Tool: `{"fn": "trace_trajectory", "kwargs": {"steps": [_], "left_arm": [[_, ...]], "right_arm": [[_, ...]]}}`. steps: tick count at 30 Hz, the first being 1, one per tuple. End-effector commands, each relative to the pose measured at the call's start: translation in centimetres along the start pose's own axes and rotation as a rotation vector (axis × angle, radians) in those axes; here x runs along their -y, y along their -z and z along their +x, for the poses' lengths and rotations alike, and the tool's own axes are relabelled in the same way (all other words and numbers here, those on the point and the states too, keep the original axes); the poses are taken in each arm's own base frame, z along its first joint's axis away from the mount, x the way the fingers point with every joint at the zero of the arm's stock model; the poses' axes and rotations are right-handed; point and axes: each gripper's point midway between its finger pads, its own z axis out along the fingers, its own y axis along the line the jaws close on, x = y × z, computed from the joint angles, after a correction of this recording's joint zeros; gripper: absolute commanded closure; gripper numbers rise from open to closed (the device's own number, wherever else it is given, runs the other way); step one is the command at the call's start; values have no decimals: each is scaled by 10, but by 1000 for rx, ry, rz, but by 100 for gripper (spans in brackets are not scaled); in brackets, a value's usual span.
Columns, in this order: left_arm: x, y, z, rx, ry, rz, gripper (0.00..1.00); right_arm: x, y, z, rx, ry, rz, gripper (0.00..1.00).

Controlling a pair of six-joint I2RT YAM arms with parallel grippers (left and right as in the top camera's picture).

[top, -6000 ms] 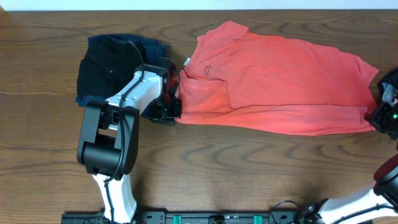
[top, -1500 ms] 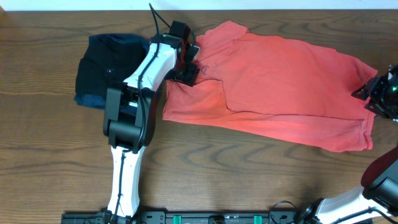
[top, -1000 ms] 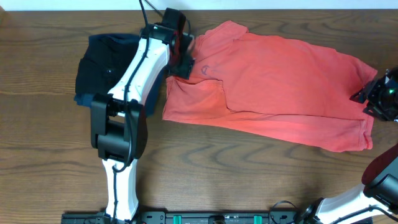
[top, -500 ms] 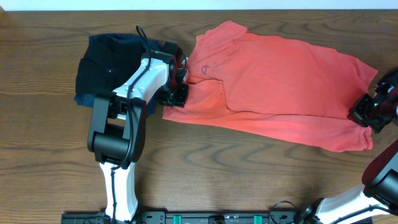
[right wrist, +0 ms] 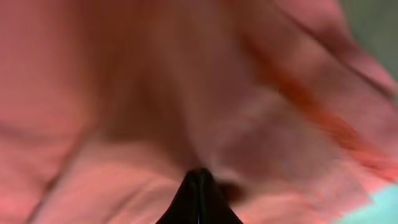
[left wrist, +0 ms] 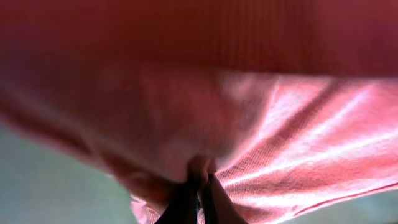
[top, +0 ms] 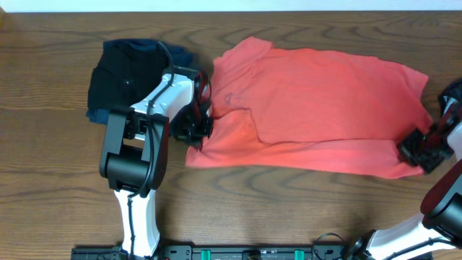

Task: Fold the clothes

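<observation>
**Limp coral shirt pinched at both ends**

The coral-red short-sleeved T-shirt (top: 317, 108) lies spread on the dark wood-grain table (top: 289, 217). It sits just right of the folded black garment (top: 126, 76), which rests on a folded navy-blue garment (top: 97, 114). The left gripper (top: 196, 128), on the shirt edge nearest the black garment, has its jaws closed on a pinch of cloth. In the left wrist view, the knit bunches into ridges above the dark fingertips (left wrist: 183, 208). The right gripper (top: 417, 148) is clamped on the lower corner farthest from the black garment, with fabric draped all around it.

The T-shirt looks light, limp and a little stretchy. It will likely sag, drag and wrinkle rather than keep a shape, and a thin pinch could slip free. The hems and seamed corners seem the best holds, since doubled cloth gives more to grip. The weave is fine, ribbed and matte, and a creased flap lies over the body on the side towards the black garment.
</observation>
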Motion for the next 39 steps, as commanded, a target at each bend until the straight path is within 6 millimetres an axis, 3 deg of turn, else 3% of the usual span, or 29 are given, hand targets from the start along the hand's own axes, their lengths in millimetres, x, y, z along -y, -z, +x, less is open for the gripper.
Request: {"fn": "trace_trajectory", "kwargs": {"steps": [1,8,11,15,18,21,25,28,33,39], "left_arm": [[-7,-14,17,-95,22,-28,94],[-7,-8,25,-114,13,-34,94],[-8,4,28,-85,0,-47,94],[-1,35,26,25,-21,-38,94],[6,66,18,157,-46,-26,75],[16,95,-2,340,-81,-3,53],[31,133,-48,604,-141,30,52],[40,147,-78,725,-187,54,52],[50,153,-128,832,-265,60,51],[64,153,-190,869,-375,34,50]], "right_arm": [[41,-4,-3,32,-136,155,99],[89,7,-31,117,-280,209,99],[86,16,-47,136,-240,139,99],[70,34,-64,155,-195,43,99],[34,58,-80,172,-98,-139,91],[2,92,-95,198,-42,-307,82],[-25,129,-104,226,20,-437,77],[-47,146,-101,231,102,-527,75],[-83,150,-81,189,238,-611,73],[-109,144,-64,167,342,-587,68]]}}
